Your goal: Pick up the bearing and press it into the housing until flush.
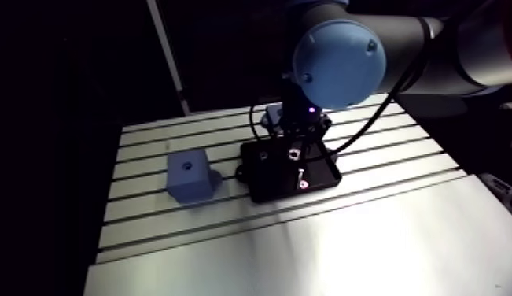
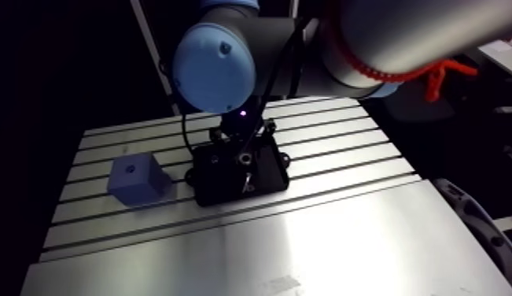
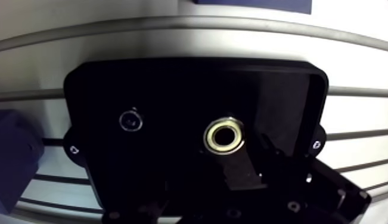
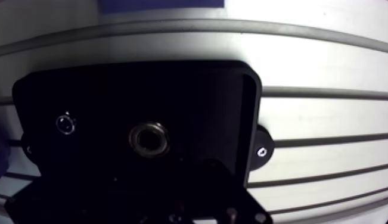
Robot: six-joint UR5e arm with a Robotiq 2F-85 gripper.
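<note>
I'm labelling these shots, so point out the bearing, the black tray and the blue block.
bearing (image 3: 210, 137): wrist view, its metal ring.
black tray (image 3: 172, 83): wrist view, bare floor.
blue block (image 1: 194, 163): arm view, top face.

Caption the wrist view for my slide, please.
Bearing sitting in the black housing on the slotted table.

There was one black rectangular housing (image 3: 172, 83) with rounded corners, on one slotted aluminium table (image 1: 345, 236). In it sat one shiny metal ring bearing (image 3: 225, 136) and one smaller round fitting (image 3: 130, 121). Two screw tabs (image 3: 74, 149) showed, one at each short side. The arm view held one blue-grey cube (image 1: 188, 175) with a single hole on top. The wrist view caught two blue shapes: one beside the housing, and one blue sliver (image 3: 250, 3) ahead of it.
</note>
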